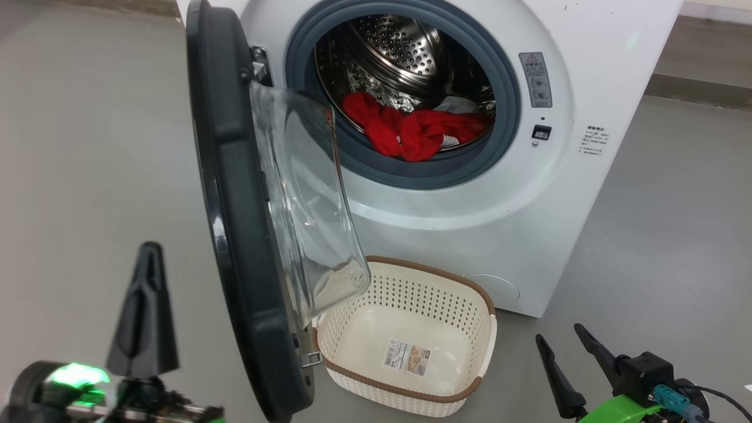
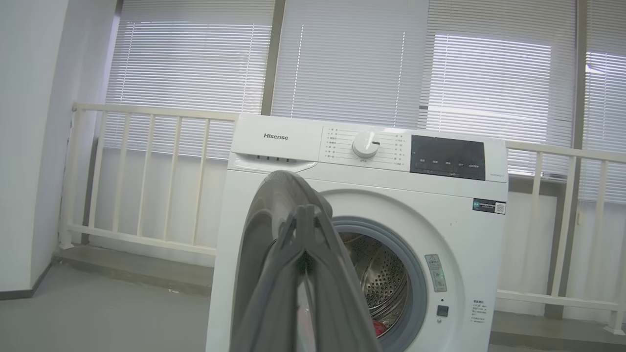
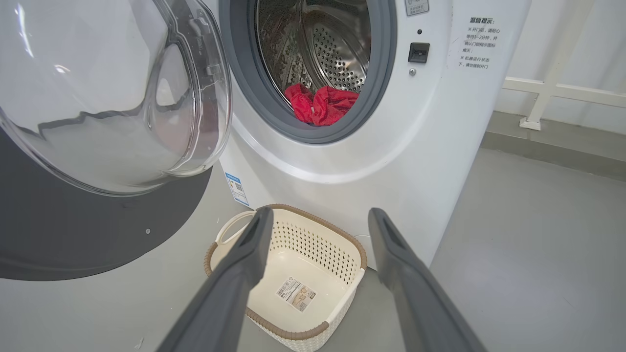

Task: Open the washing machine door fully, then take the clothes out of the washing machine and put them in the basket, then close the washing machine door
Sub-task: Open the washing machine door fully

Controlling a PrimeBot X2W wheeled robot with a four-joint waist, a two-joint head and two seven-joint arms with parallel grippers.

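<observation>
The white washing machine [image 1: 470, 194] stands with its round black door [image 1: 235, 223] swung out towards me, edge-on, the clear glass bowl [image 1: 305, 205] bulging to the right. Red clothes [image 1: 411, 129] with a bit of white cloth lie at the front of the steel drum [image 1: 399, 47]. The cream basket [image 1: 435, 271] sits on the floor below the opening, partly under the door. My left gripper [image 1: 147, 252] is shut on nothing, left of the door and apart from it. My right gripper [image 1: 558, 333] is open at the lower right, pointing at the basket [image 3: 283, 332] and clothes [image 3: 323, 105].
Grey floor [image 1: 88, 147] lies open on both sides of the machine. A raised ledge [image 3: 552, 142] runs behind it at the right. The left wrist view has a white railing [image 2: 146, 171] and window blinds behind the machine [image 2: 391, 195], and a wall at the left.
</observation>
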